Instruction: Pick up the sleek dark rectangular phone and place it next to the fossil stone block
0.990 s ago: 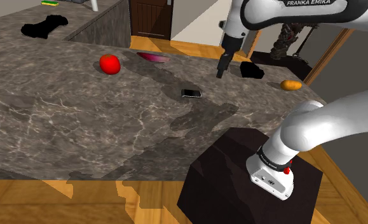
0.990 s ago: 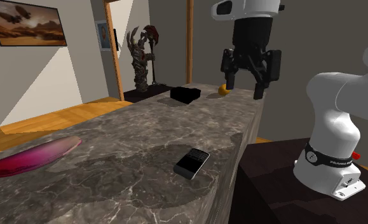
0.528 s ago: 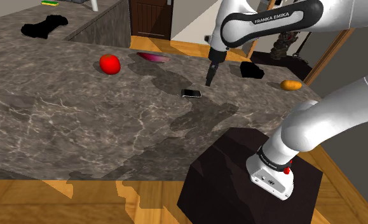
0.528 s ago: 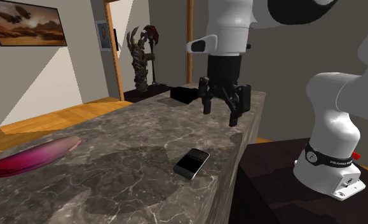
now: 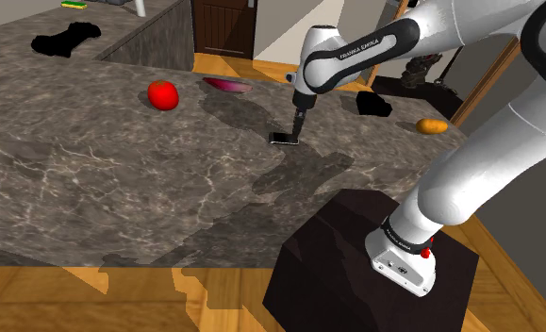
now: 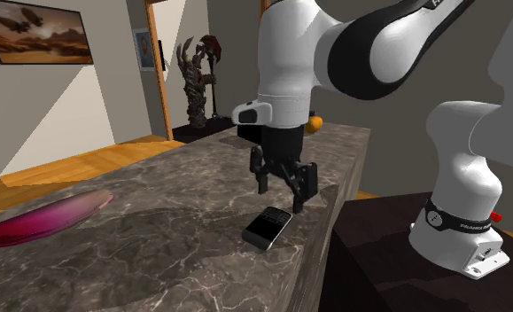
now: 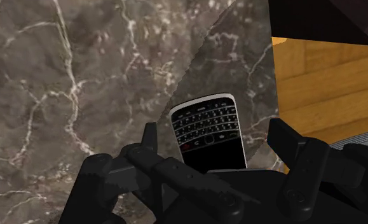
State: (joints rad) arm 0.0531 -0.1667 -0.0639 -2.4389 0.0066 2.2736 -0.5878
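The phone (image 5: 283,139) is a small dark slab with a keypad and a light rim, lying flat on the dark marbled counter (image 5: 120,179) near the edge by the stand. My gripper (image 5: 297,130) hangs open just above it, pointing down. In the second exterior view the gripper (image 6: 282,197) hovers a little above the phone (image 6: 268,226). In the wrist view the phone (image 7: 208,130) lies between the spread fingers (image 7: 150,139), untouched. The block (image 5: 373,104), drawn black, sits farther along the counter beyond the gripper, and shows behind the arm (image 6: 259,131).
An orange fruit (image 5: 432,125) lies near the block at the counter's end. A red tomato (image 5: 163,94) and a purple-red flat dish (image 5: 227,85) sit toward the shoulder view's left. The dark stand (image 5: 355,255) adjoins the counter edge. A dark statue (image 6: 197,80) stands by the doorway.
The arm has swung from near the block toward the phone and come down. The open gripper now hangs just above the phone. The phone has not moved.
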